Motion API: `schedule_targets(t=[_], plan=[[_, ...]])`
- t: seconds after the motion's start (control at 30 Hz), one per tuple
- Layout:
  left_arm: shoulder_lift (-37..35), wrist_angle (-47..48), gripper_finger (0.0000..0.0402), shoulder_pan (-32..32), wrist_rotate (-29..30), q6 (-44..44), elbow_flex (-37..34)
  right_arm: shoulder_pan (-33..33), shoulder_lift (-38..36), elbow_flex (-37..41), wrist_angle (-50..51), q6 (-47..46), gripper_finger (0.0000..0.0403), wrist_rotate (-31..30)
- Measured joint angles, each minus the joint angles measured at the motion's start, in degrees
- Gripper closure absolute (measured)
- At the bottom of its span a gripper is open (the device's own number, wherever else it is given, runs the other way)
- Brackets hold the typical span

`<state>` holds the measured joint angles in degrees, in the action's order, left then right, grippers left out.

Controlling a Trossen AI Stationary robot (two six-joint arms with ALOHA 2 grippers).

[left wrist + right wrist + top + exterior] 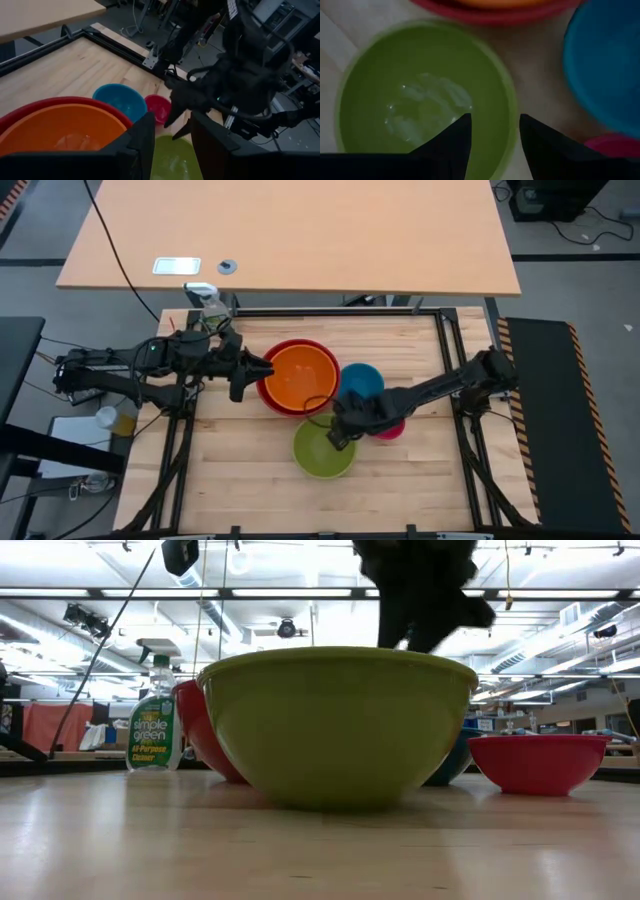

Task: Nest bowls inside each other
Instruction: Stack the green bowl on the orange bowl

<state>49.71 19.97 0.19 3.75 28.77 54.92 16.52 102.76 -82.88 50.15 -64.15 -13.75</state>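
The orange bowl (300, 373) sits nested in the red bowl (272, 400) at mid-table. The blue bowl (361, 379) stands to its right. The pink bowl (390, 429) is partly hidden under my right arm. The lime green bowl (322, 452) rests on its base nearer the front edge. My right gripper (495, 135) hangs open, pointing down over the green bowl's (420, 90) far right rim. My left gripper (172, 145) is open and about level at the red bowl's (50, 102) left rim.
A spray bottle (205, 300) of yellowish liquid stands upright at the far left corner, behind the red bowl (205, 730). A dark frame rail (340, 311) runs along the table's far edge. Bare wood lies at the front left and front right.
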Motion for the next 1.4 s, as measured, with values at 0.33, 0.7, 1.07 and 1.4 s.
schedule_targets(t=[0.33,0.7,1.07,1.4], plan=[[0.0,0.23,0.0273,0.02,-2.31,0.2,0.0,0.34,1.11,6.15,-2.24,-8.82,0.0229,-1.14],[0.02,0.26,0.0273,0.02,-2.54,0.59,0.0,0.13,4.11,6.58,-4.42,-6.38,0.0232,0.93],[0.02,-0.24,0.0273,0.02,-2.54,0.52,0.0,-1.28,5.93,6.54,-5.96,-4.6,0.0336,3.47],[0.02,-0.3,0.0273,0.02,-2.54,0.35,0.0,-2.0,5.13,5.47,-6.57,0.38,0.0384,7.79]])
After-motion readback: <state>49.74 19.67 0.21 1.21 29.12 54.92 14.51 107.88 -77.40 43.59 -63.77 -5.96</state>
